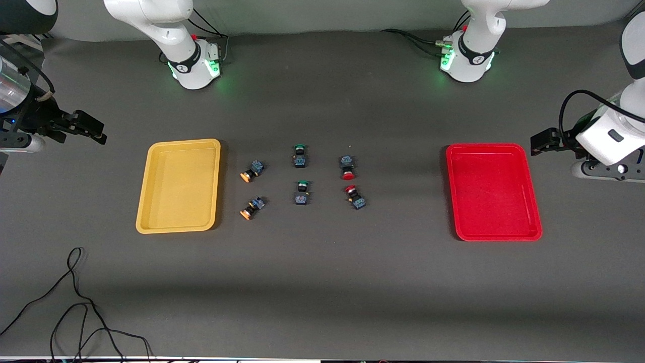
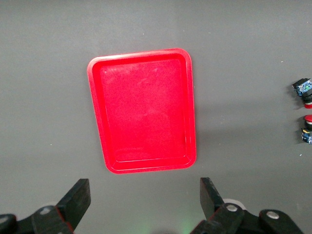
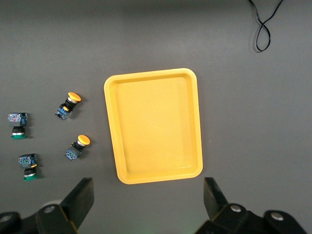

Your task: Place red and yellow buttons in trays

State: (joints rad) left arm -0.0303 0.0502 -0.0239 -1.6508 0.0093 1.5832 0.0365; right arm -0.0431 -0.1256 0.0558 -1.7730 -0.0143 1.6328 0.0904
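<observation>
Six buttons [image 1: 301, 176] between trays [image 1: 179, 185] — both grippers [image 1: 86, 126] spread wide, waiting

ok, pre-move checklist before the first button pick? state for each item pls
1. Yellow tray holds nothing: ok.
2. Red tray holds nothing: ok.
3. Two yellow buttons lie on the table beside the yellow tray, apart from each other: ok.
4. Two red buttons lie on the table toward the red tray, apart: ok.
5. Left end effector open, over the table by the red tray: ok.
6. Right end effector open, over the table by the yellow tray: ok.
</observation>
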